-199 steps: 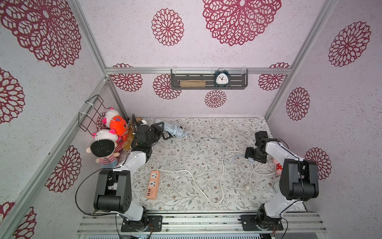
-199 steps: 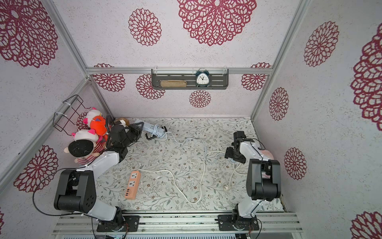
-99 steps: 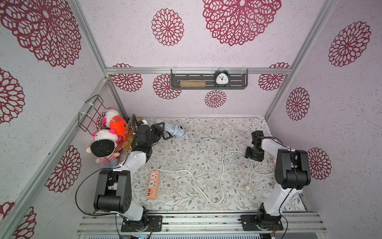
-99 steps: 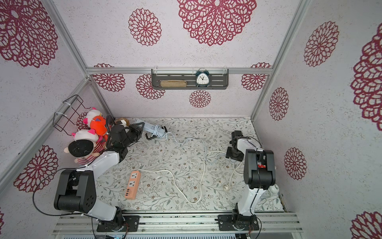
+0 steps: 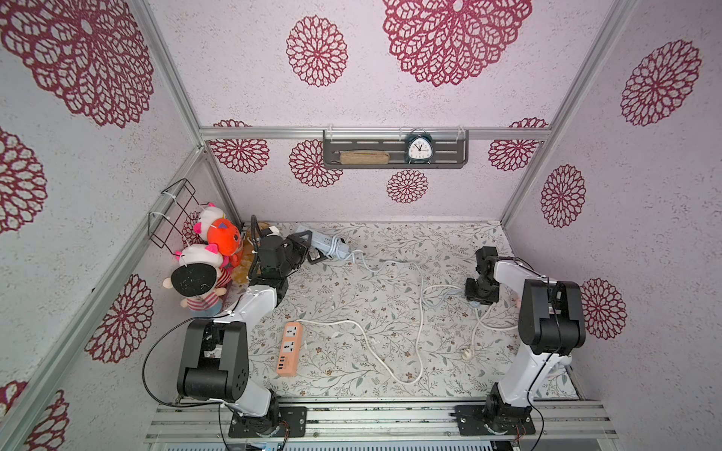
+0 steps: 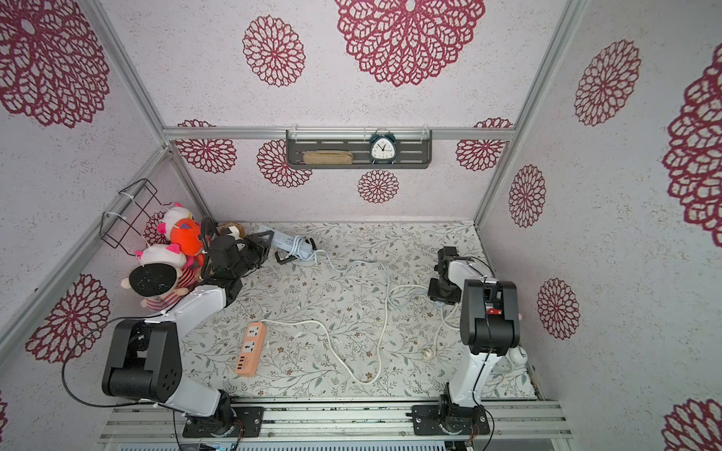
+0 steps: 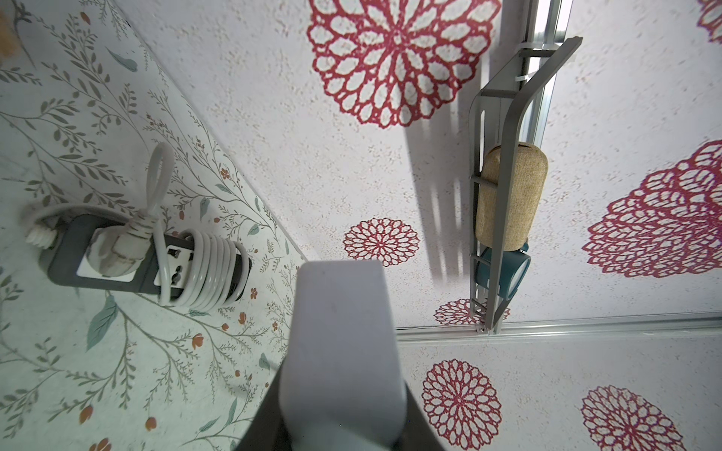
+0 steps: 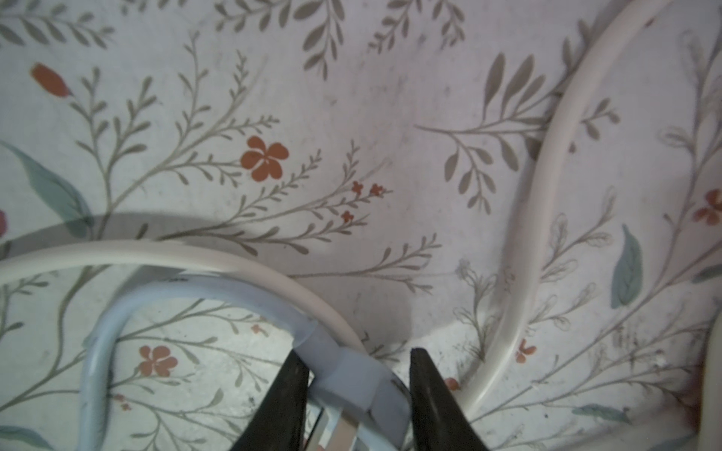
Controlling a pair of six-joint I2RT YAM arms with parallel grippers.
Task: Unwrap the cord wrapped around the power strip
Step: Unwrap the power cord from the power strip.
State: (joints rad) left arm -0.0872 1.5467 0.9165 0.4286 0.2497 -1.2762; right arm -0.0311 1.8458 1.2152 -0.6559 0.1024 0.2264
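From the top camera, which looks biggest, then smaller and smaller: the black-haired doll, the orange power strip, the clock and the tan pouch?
1. black-haired doll
2. orange power strip
3. clock and tan pouch: they look about alike. Both sit up on the shelf, so nearness may mislead.

The pale blue power strip [image 5: 321, 241], clamped at one end in the left gripper [image 5: 308, 246], points right at the table's rear left, and its pale blue cord [image 8: 94, 371] trails loose in bends across to the right side, its plug [image 8: 351, 377] between the jaws of the right gripper [image 8: 357, 353].
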